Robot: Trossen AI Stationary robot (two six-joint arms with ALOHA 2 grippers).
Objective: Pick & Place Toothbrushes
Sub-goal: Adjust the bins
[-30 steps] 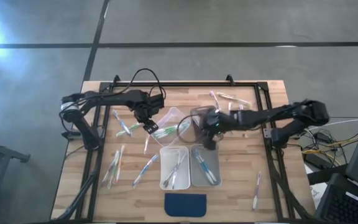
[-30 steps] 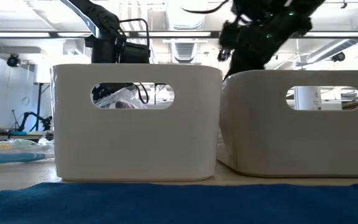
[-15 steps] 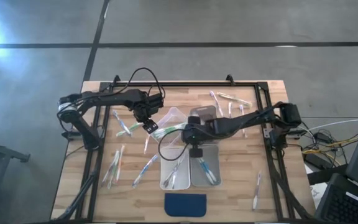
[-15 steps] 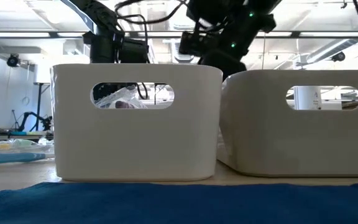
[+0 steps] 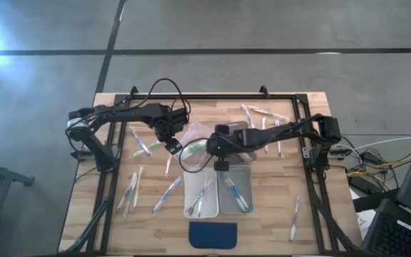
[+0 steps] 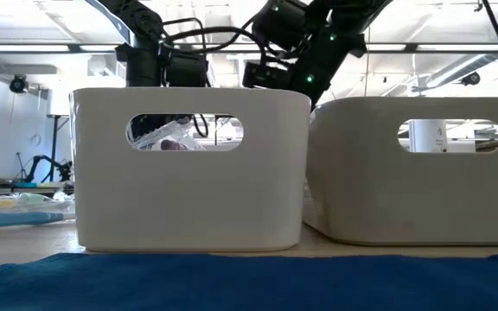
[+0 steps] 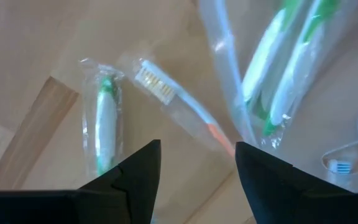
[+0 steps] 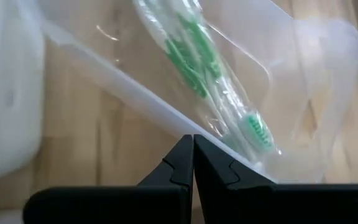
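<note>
1. A wooden table point(image 5: 120, 221) is seen from above, with two dark robot arms reaching toward its middle from the left and right.
2. Wrapped toothbrushes point(image 5: 135, 187) are scattered over the left half of the table, with a few more near the far edge and one near the right front corner.
3. Two white bins point(image 5: 218, 191) stand side by side at the front centre, each with a few toothbrushes inside; a dark blue pad point(image 5: 213, 234) lies just in front of them.
4. A clear bin, the tilted bin point(image 5: 193, 145), stands at an angle behind them, with green-accented toothbrushes point(image 8: 204, 68) inside it.
5. The left gripper point(image 5: 172, 145) hangs beside the tilted bin, its fingers spread apart, with nothing between them. In its wrist view, a green-handled toothbrush point(image 7: 106, 124) and an orange-tipped toothbrush point(image 7: 179, 109) lie below on the wood.
6. The right gripper point(image 5: 218, 148) is placed at the tilted bin's edge, its fingers pressed together and nothing pinched.
7. It is judged that the tilted bin could be pushed or rolled by the closed right gripper, so that its toothbrushes are spilled.
8. It is also judged that the slippery wrappers could be pinched instead of a handle, so that a brush slides free, and that the two arms, being close, could be knocked together.
</note>
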